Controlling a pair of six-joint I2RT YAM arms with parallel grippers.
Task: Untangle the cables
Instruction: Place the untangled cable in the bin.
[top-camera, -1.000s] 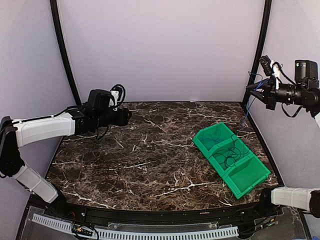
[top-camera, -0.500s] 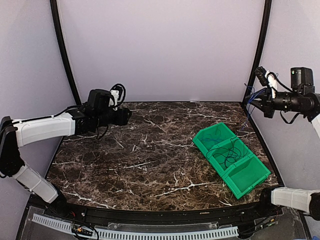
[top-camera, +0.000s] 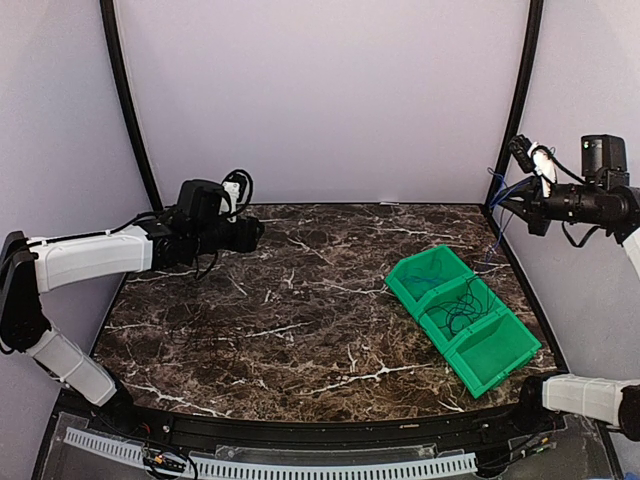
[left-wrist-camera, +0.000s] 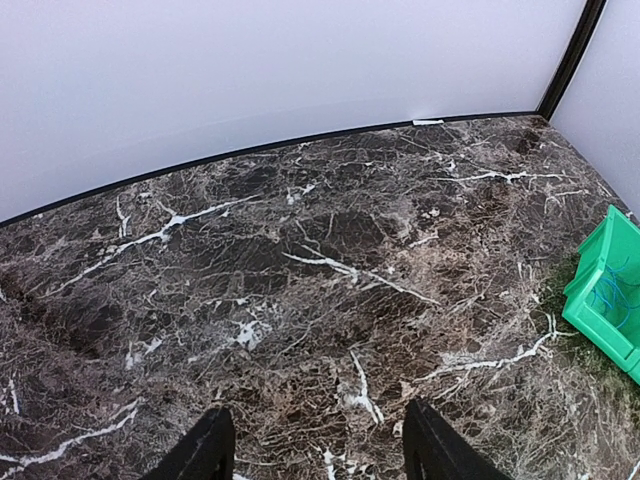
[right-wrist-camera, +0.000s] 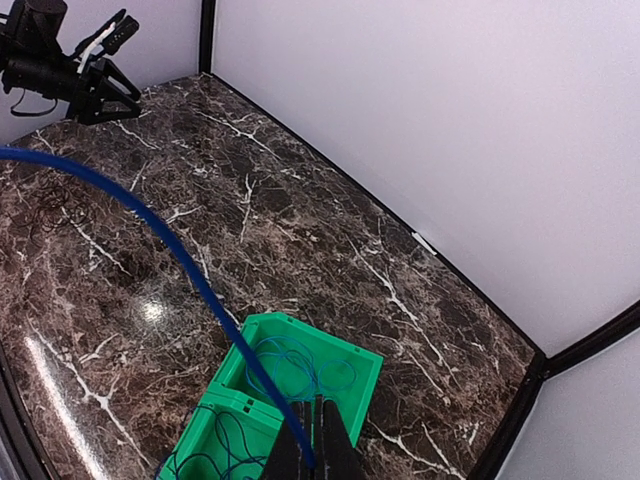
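Blue cable (right-wrist-camera: 200, 285) pinched in right end effector (right-wrist-camera: 313, 445).

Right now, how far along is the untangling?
Early. Done: nothing lies separated on the table yet. In hand: the right gripper is shut on the blue cable and raised high, with the cable's other end hanging free beside the green bin. Left: the black cables sit heaped in the middle compartment, and the left gripper hangs open over the table, holding nothing.

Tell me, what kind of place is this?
Probably a robot testing booth: plain walls close in a marble-look table, with the left arm and right arm over it and a green bin of cables.
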